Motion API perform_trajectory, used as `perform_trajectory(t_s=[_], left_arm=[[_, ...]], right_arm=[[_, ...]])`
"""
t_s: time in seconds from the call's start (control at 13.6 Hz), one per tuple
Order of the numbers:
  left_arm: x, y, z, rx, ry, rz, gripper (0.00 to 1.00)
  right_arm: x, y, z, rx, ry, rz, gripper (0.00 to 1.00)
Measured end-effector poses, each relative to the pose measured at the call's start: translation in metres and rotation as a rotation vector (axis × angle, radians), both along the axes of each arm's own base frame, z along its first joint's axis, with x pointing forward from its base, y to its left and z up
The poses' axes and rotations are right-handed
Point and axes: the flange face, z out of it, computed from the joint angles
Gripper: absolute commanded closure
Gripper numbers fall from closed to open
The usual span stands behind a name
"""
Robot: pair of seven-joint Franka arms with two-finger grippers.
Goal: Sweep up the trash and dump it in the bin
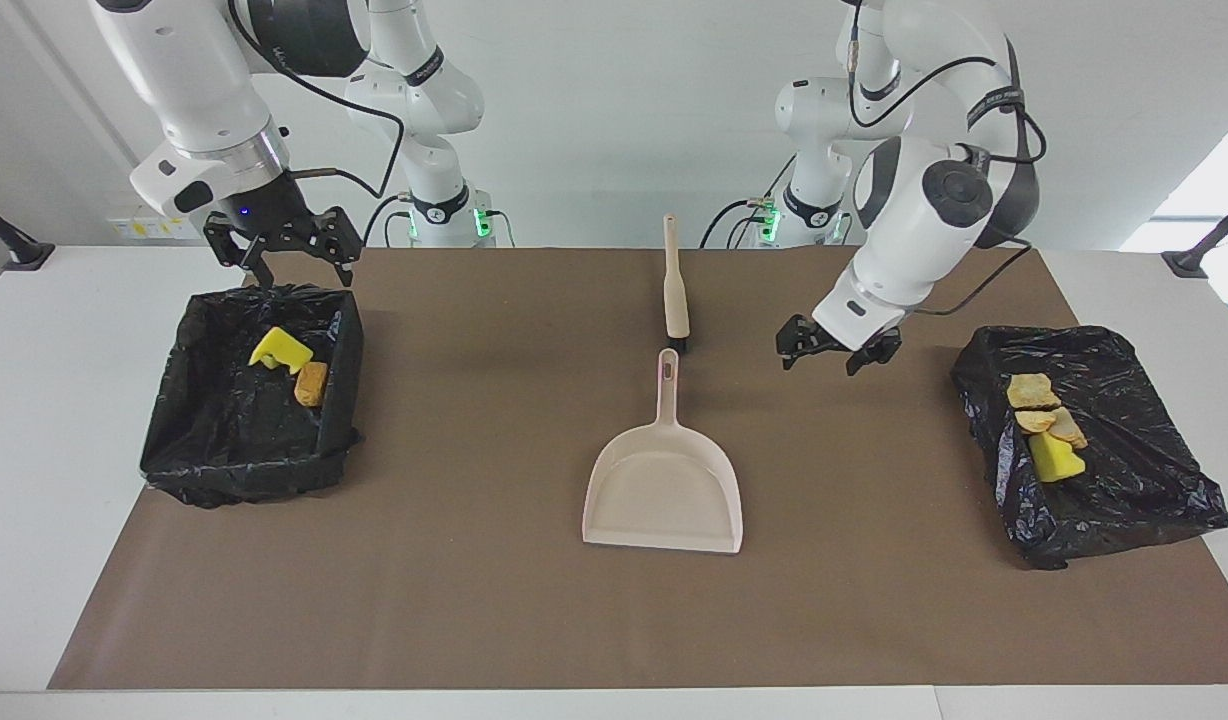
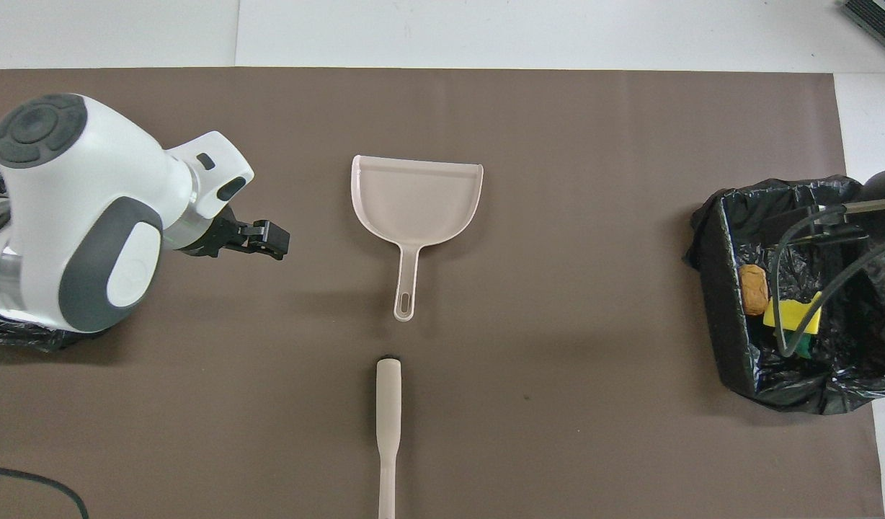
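The trash lies in two black-lined bins. The bin (image 1: pixel 224 440) at the right arm's end holds a yellow sponge piece (image 1: pixel 279 350) and a brown piece (image 1: pixel 312 383); they are the sponge (image 2: pixel 795 313) and bread piece (image 2: pixel 754 288) of the overhead view. The bin (image 1: pixel 1124 470) at the left arm's end holds several bread and sponge scraps (image 1: pixel 1046 425). My left gripper (image 1: pixel 824 352) hangs open and empty over the bare mat between the dustpan and that bin. My right gripper (image 1: pixel 294 268) stands open high over the inside of its bin.
A beige dustpan (image 1: pixel 664 490) lies flat mid-mat, its handle pointing to the robots. A beige brush (image 1: pixel 674 285) lies just nearer to the robots, in line with that handle. In the overhead view the left arm covers most of its bin.
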Motion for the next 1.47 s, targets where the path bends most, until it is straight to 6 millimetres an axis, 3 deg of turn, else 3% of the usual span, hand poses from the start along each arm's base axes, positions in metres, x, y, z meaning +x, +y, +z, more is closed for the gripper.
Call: perform_trajectory(t_s=[0.59, 0.96, 1.11, 1.47], left_arm=[[-0.040, 0.088, 0.096, 0.013, -0.047, -0.053, 0.00], [-0.067, 0.104, 0.165, 0.023, -0.068, -0.044, 0.00], [-0.069, 0.111, 0.174, 0.049, -0.067, -0.038, 0.00], [-0.068, 0.121, 0.171, 0.064, -0.042, -0.025, 0.00]], right_arm=[[0.000, 0.000, 0.000, 0.001, 0.000, 0.000, 0.00], [0.000, 0.000, 0.000, 0.001, 0.000, 0.000, 0.00], [0.000, 0.000, 0.000, 0.001, 0.000, 0.000, 0.00], [0.000, 0.000, 0.000, 0.001, 0.000, 0.000, 0.00]])
